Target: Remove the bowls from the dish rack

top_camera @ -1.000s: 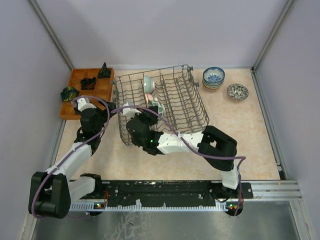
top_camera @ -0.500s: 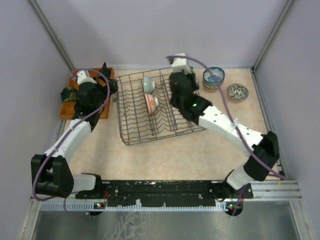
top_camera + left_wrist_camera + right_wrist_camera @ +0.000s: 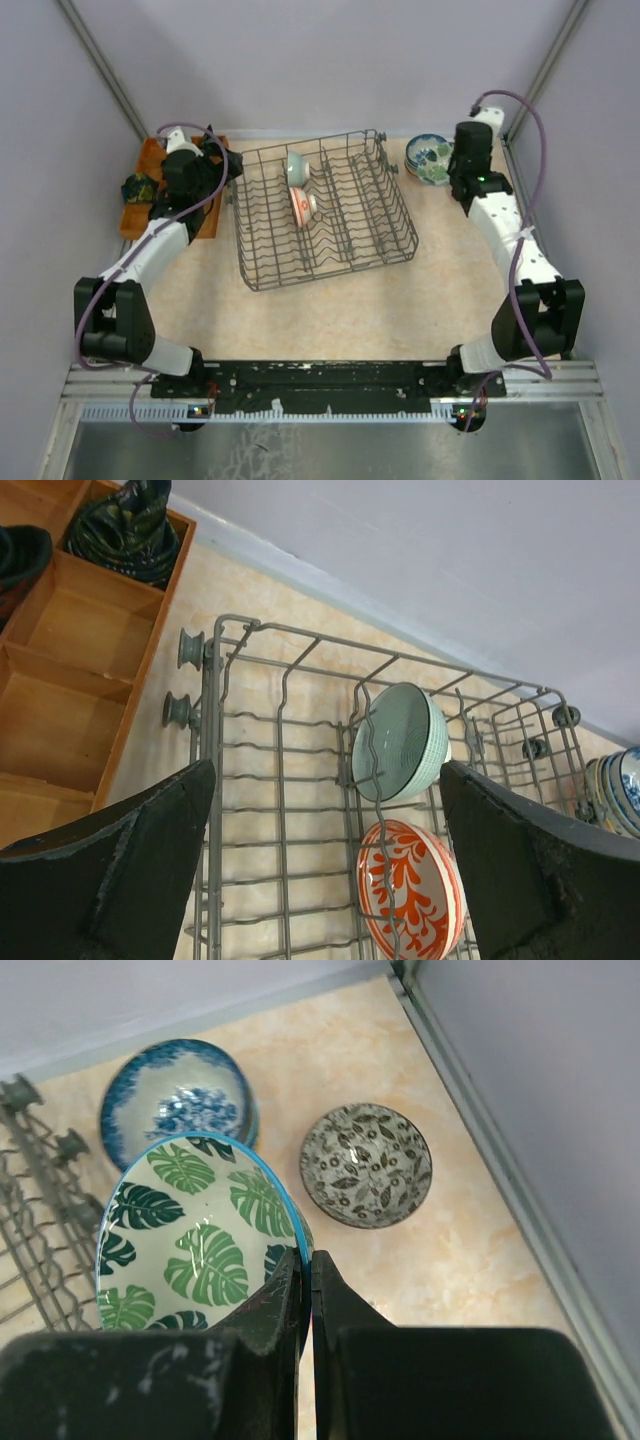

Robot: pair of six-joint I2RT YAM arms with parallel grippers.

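At the far left, beside the orange tray [image 3: 70,680], the left gripper [image 3: 328,780] hangs with its fingers spread wide and nothing between them. It looks down on the left far corner of the dish rack [image 3: 330,240].

Two bowls stand on edge between the tines: the pale green bowl [image 3: 400,742] toward the far side and the red-and-white bowl [image 3: 412,885] just on its near side. Both lie to the right of this gripper, and I judge the left arm is the nearer one to reach them.

Further right, past the rack, the right gripper [image 3: 306,1260] is closed narrow on the rim of the green leaf bowl [image 3: 190,1230], with one finger inside and one outside. This bowl hangs tilted, and its far edge covers the near edge of the blue-and-white bowl [image 3: 178,1095] that sits on the table [image 3: 470,1260]. The grey patterned bowl [image 3: 366,1165] rests just to the right, apart from it. To put the leaf bowl down, the hand must probably move a little to the right, onto the grey patterned one.
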